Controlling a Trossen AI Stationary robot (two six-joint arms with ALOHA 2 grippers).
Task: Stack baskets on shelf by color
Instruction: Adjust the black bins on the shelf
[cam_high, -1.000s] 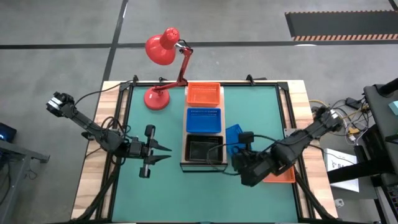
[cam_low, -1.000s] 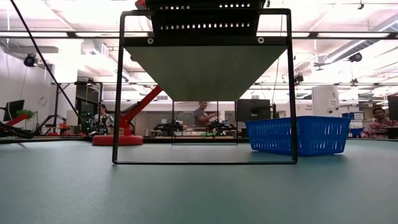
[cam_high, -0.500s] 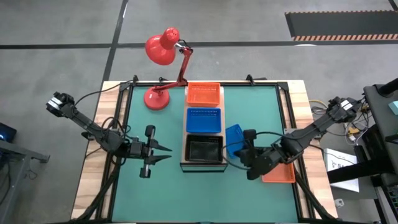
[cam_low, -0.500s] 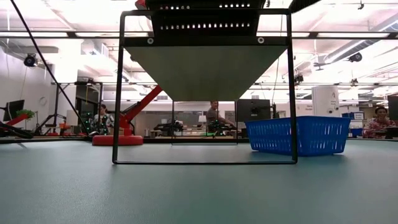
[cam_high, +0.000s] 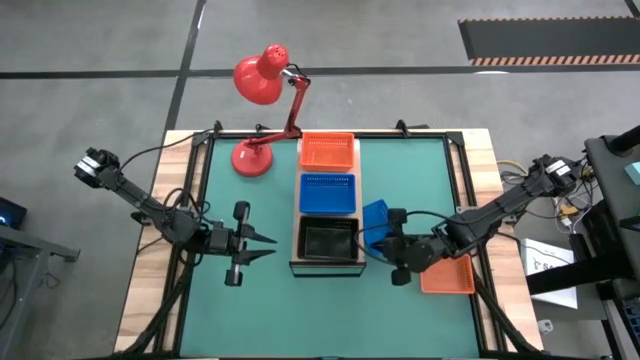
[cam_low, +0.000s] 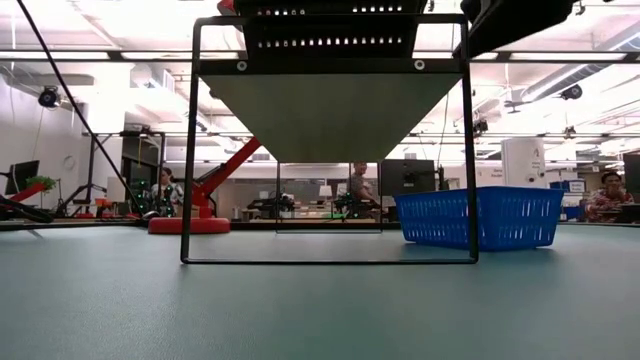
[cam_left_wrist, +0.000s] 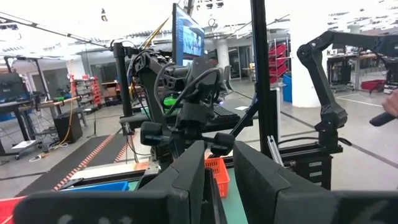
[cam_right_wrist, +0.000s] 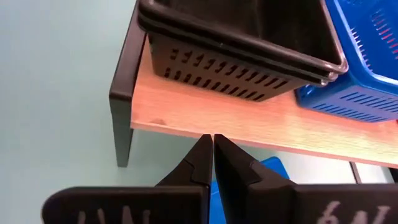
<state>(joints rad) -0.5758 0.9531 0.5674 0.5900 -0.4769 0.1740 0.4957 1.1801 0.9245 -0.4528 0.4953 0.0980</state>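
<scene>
The shelf (cam_high: 294, 240) carries a red-orange basket (cam_high: 327, 150), a blue basket (cam_high: 328, 192) and a black basket (cam_high: 328, 240) in a row. A loose blue basket (cam_high: 374, 222) lies on the mat to the right of the shelf, and a red-orange basket (cam_high: 447, 275) lies further right. My right gripper (cam_high: 374, 248) hangs shut above the loose blue basket (cam_right_wrist: 273, 167), pointing slantwise down at the shelf's plank (cam_right_wrist: 249, 124) below the black basket (cam_right_wrist: 242, 37). My left gripper (cam_high: 268, 247) stands open and holds nothing, left of the shelf.
A red desk lamp (cam_high: 262, 100) stands at the table's far left, by the shelf's far end. The shelf's dark frame (cam_low: 330, 262) and the loose blue basket (cam_low: 478, 218) show in the low view. People sit in the room beyond the table.
My right gripper has come down and tipped further downward, moving toward the shelf and over the loose blue basket; it stays shut. The red-orange basket at the right, half hidden by the arm before, now shows.
</scene>
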